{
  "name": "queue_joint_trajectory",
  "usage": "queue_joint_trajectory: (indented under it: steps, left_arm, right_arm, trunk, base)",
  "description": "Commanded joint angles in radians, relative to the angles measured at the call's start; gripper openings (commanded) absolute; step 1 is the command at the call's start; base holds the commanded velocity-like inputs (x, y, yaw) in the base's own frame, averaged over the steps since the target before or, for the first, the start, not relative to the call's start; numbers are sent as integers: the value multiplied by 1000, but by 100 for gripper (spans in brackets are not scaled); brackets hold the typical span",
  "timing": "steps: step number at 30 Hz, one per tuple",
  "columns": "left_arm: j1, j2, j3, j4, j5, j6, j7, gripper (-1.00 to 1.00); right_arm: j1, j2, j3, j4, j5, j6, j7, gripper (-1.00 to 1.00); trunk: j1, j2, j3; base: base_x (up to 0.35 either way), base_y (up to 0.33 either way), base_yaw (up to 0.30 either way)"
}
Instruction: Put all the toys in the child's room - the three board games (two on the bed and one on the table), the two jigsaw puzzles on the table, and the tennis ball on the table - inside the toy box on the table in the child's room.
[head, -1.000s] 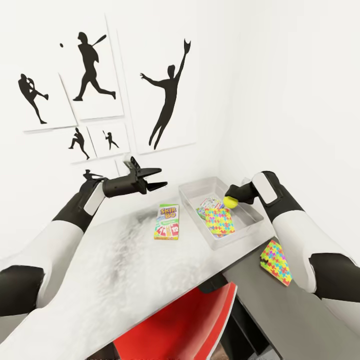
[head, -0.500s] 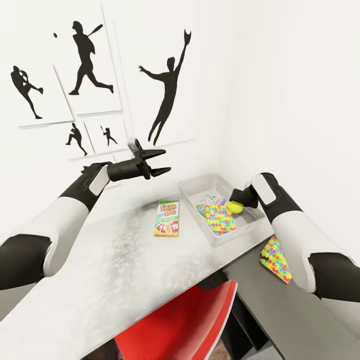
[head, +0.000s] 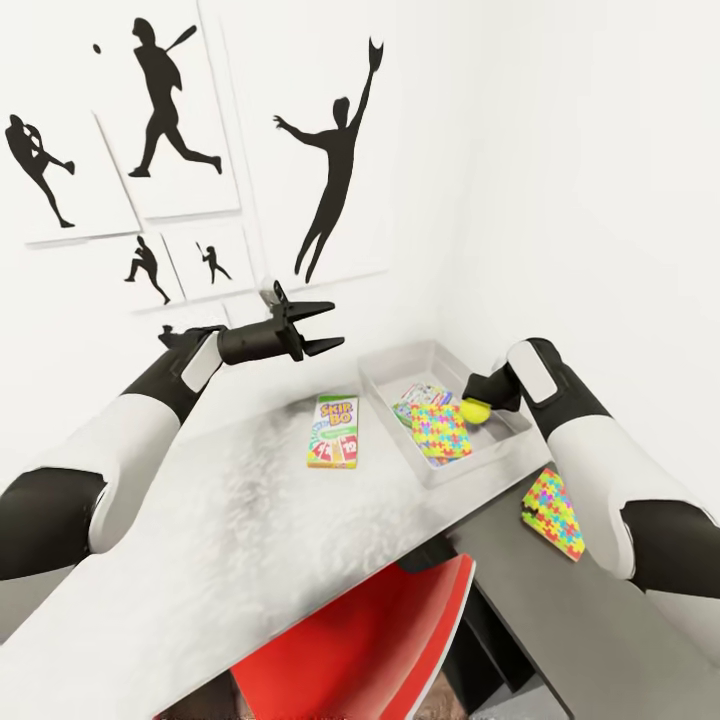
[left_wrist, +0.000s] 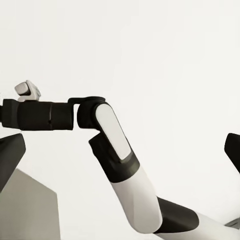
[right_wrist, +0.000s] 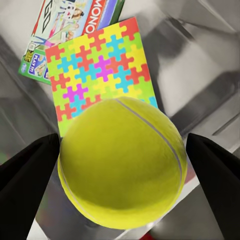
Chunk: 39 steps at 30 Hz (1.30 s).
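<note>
Now my right gripper (right_wrist: 120, 165) pinches the tennis ball (right_wrist: 122, 162) above the toy box (head: 385, 375) (left gripper (head: 318, 328) spread, empty).

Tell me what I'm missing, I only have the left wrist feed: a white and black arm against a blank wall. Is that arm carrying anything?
Observer: Yes. In the head view the right gripper is shut on the tennis ball, held over the toy box.
Operator: Anything in the box already?
Observer: One jigsaw puzzle lies flat in it, partly covering printed board games.
Operator: What is left outside?
Observer: A Skip-Bo box lies on the pale table beside the toy box, and a second puzzle lies on the lower dark top.
Operator: And my own gripper?
Observer: The left gripper is open and empty, raised above the table.
</note>
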Motion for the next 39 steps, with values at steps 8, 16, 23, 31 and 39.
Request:
queue_joint_trajectory:
  steps: [8, 16, 23, 31, 39]
  left_arm:
    - [-1, 3, -3, 3, 2, 7, -5, 100]
    - [-1, 2, -3, 3, 1, 7, -5, 100]
    - [-1, 4, -3, 3, 2, 7, -5, 100]
    - [-1, 6, -3, 2, 3, 7, -6, 100]
    - [-1, 4, -4, 2, 5, 7, -6, 100]
  right_arm:
    - [-59, -3, 6, 4, -11, 11, -10, -100]
    - [-145, -9, 6, 10, -10, 37, -93, -100]
    - [-150, -25, 6, 18, -11, 40, -148, -100]
    - [-148, -34, 6, 72, -14, 36, -149, -100]
    - [-147, -34, 6, 99, -15, 32, -147, -100]
  trunk:
    - [1, -2, -15]
    - [1, -2, -28]
    - [1, -2, -40]
    - [1, -2, -53]
    - [1, -2, -66]
  base:
    - [0, 0, 0]
    - [0, 0, 0]
    - [0, 0, 0]
    - [0, 0, 0]
    - [0, 0, 0]
